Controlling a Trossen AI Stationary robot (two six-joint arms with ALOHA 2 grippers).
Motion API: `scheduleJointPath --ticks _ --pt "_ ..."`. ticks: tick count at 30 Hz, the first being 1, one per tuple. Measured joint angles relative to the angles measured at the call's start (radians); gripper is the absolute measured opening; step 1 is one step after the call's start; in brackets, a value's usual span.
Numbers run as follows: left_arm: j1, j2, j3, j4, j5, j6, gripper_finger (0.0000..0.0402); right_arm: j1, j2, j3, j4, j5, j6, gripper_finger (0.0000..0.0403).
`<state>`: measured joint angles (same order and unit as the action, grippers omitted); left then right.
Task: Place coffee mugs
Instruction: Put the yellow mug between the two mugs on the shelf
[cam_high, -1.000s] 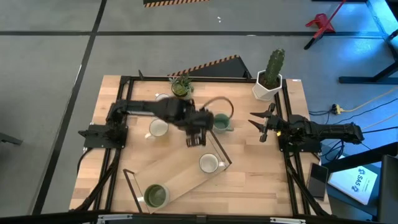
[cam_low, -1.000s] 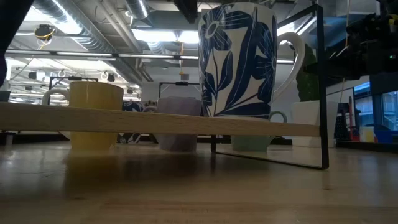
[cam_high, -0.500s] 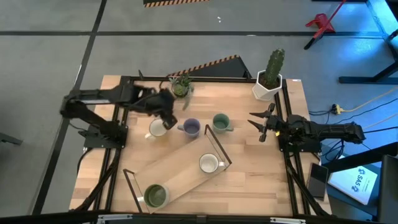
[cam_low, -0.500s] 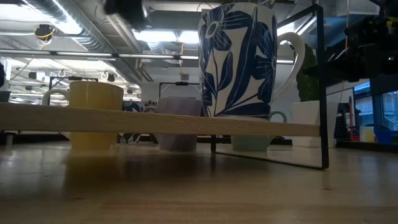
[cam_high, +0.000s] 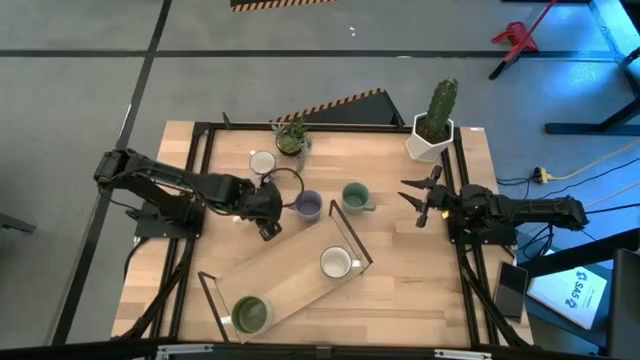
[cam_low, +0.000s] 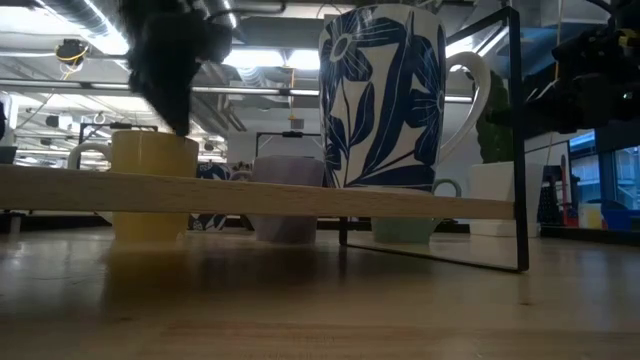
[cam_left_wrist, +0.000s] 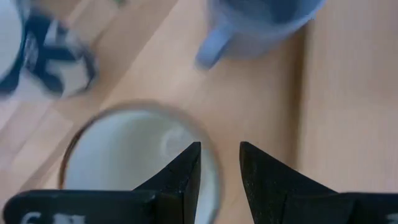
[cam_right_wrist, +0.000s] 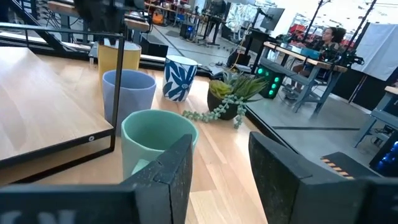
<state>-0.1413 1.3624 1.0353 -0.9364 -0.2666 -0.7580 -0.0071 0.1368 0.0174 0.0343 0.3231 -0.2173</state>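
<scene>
Left hand hovers, slightly parted, over cream mug rim.

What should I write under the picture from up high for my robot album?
Left gripper hovers beside the lavender mug while the right gripper waits near the teal mug.

Two mugs sit on the slanted board; four more stand behind it, apparently on the table.
</scene>
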Motion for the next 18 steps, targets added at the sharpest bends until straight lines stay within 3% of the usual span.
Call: scheduleJointPath --ticks 9,12,15,18 --pt "-0.012 -0.001 -0.107 0.028 0.079 -0.056 0.0101 0.0 0.012 0.0 0.001 0.007 0.0 0.0143" --pt "-0.012 -0.001 -0.106 0.039 0.083 -0.056 0.0074 0.0 0.017 0.0 0.001 0.007 0.0 0.0143" --pt "-0.012 -0.001 -0.085 0.041 0.083 -0.054 0.0023 0.0 0.02 0.0 0.0 0.007 0.0 0.0143" --pt "-0.011 -0.001 -0.079 0.038 0.078 -0.052 0.0016 0.0 0.024 0.0 0.0 0.007 0.0 0.0143"
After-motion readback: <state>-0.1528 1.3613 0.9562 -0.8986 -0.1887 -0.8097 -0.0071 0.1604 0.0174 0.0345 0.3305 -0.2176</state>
